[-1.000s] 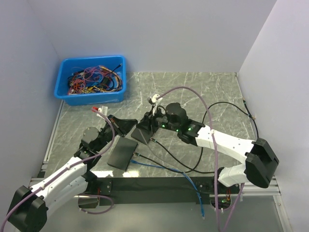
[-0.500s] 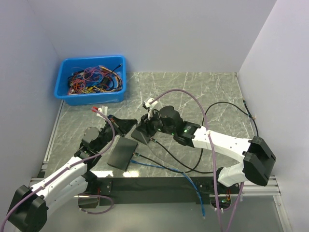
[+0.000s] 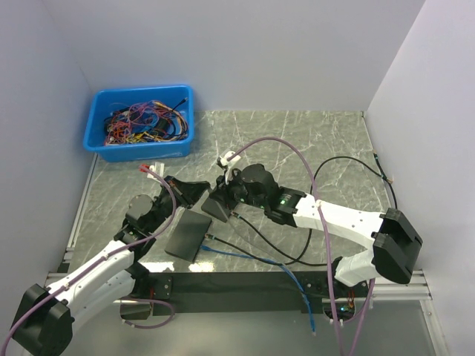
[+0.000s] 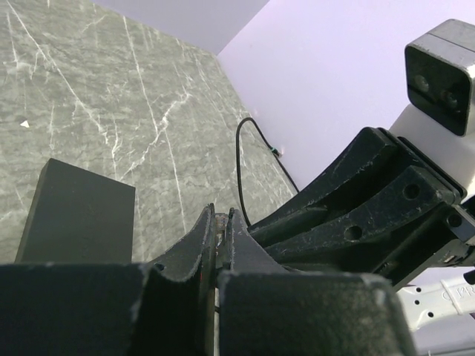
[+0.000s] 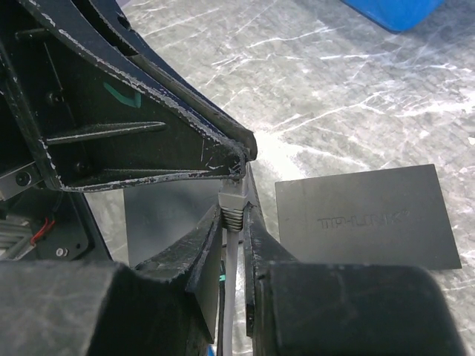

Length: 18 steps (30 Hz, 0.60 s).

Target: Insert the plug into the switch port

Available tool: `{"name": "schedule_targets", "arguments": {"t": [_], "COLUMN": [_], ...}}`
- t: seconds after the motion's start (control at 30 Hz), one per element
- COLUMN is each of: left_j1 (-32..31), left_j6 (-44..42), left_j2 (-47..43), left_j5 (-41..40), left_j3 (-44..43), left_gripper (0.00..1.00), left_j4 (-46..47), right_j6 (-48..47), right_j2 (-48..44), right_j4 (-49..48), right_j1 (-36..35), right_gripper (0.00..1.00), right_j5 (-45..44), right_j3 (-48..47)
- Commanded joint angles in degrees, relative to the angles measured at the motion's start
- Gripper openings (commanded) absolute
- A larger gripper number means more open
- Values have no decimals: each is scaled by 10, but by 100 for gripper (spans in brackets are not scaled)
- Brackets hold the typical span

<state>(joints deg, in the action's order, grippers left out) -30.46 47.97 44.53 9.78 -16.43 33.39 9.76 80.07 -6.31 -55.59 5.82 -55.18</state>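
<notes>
Plug (image 5: 232,202): its grey boot is clamped between the fingers of the right gripper (image 5: 234,215), tip against the closed left gripper (image 4: 221,216). Switch (image 3: 189,233) lies at 7 o'clock. Square the plug to the port before pushing.

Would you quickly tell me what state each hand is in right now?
Left hand: closed; whether it pinches anything cannot be told.
Right hand: closed on the grey plug.
</notes>
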Motion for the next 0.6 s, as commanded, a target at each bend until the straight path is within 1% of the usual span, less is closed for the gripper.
{"name": "schedule_targets", "arguments": {"t": [0.0, 0.03, 0.13, 0.17, 0.23, 0.27, 0.37, 0.4, 0.47, 0.57], "left_j1": [-3, -3, -3, -3, -3, -3, -3, -2, -2, -2], "left_j6": [13, 13, 12, 13, 12, 11, 6, 2, -3, -11], "left_j2": [2, 4, 13, 20, 25, 27, 35, 41, 48, 56], "left_j5": [-7, -11, -19, -19, -20, -21, -39, -44, -56, -67], "left_j3": [-17, -17, -17, -17, -17, -18, -22, -25, -26, -28], "left_gripper": [1, 1, 6, 12, 19, 28, 40, 46, 52, 58], "left_j4": [-1, -4, -11, -10, -9, -10, -23, -27, -33, -36], "right_j6": [-2, -2, -4, -4, -2, -2, 4, 7, 19, 46], "right_j2": [-11, -15, -20, -21, -23, -24, -21, -21, -26, -25], "right_j4": [-25, -26, -14, -11, 7, 11, 43, 50, 59, 74], "right_j1": [-3, -4, -3, -3, -4, -2, 0, 0, 7, 24], "right_gripper": [0, 0, 0, 0, 0, 0, 0, 0, 0, 0], "right_j5": [-35, -39, -57, -73, -92, -107, -142, -160, -179, -196], "right_j3": [-13, -11, -8, -7, -7, -5, 0, 4, 26, 56]}}
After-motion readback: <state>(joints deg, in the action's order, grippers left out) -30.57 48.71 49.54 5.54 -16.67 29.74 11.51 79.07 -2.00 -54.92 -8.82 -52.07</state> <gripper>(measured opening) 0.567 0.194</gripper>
